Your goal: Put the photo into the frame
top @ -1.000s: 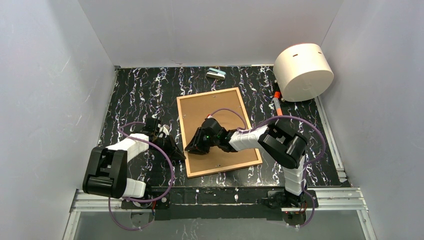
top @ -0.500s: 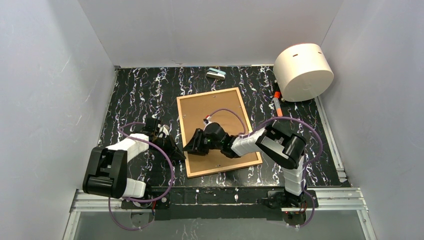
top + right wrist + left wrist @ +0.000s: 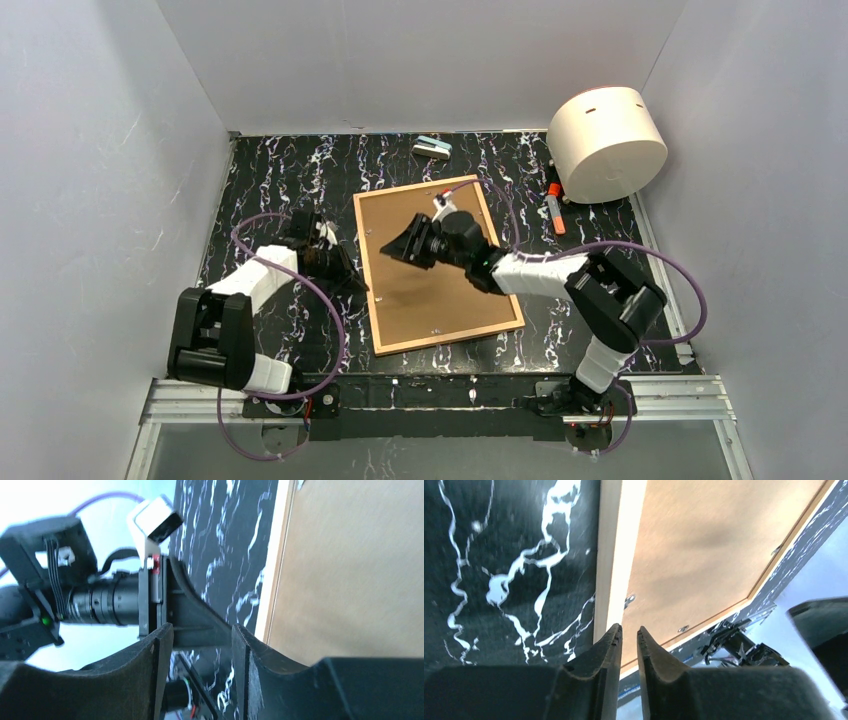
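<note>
Black marbled tabletop (image 3: 280, 180), pale walls (image 3: 420, 60)

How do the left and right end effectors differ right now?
The left end effector is barely parted; the right end effector gapes wider. The left sits beside the frame's left edge, the right over its brown backing board. Both hold nothing.

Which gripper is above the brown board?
The right gripper: it hangs over the brown board, while the left gripper sits at the board's left edge.
</note>
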Robot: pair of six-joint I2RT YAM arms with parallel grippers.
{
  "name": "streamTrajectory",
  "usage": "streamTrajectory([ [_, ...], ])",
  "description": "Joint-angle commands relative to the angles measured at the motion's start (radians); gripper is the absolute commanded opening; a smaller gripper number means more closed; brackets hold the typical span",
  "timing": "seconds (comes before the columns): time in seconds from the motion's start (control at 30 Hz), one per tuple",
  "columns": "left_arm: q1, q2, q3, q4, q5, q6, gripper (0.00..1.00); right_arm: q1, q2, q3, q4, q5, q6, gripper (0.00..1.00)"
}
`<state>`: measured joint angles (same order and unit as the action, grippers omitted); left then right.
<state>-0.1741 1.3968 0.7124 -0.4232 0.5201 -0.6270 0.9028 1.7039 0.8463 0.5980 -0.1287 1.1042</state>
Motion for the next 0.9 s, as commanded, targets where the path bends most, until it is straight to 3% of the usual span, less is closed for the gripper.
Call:
streamTrajectory([
  [0.0,-0.001,0.039,0.112,-0.048,-0.068,0.068,0.21,-0.091,0.023,0.116,-0.146,-0.013,-0.055,0.55],
  [0.2,0.001,0.125,0.184,0.004,-0.152,0.068,0.34,-0.159,0.170,0.305,-0.261,-0.067,-0.075,0.55],
  [0.5,0.002,0.285,0.244,0.104,-0.168,0.043,0.37,-0.181,0.429,0.564,-0.322,-0.177,-0.066,0.50],
  [0.63,0.001,0.310,0.237,0.153,-0.160,0.036,0.34,-0.181,0.501,0.616,-0.319,-0.179,-0.033,0.45],
  [0.87,0.001,0.328,0.245,0.134,-0.170,0.062,0.18,-0.172,0.616,0.714,-0.328,-0.173,0.022,0.41],
])
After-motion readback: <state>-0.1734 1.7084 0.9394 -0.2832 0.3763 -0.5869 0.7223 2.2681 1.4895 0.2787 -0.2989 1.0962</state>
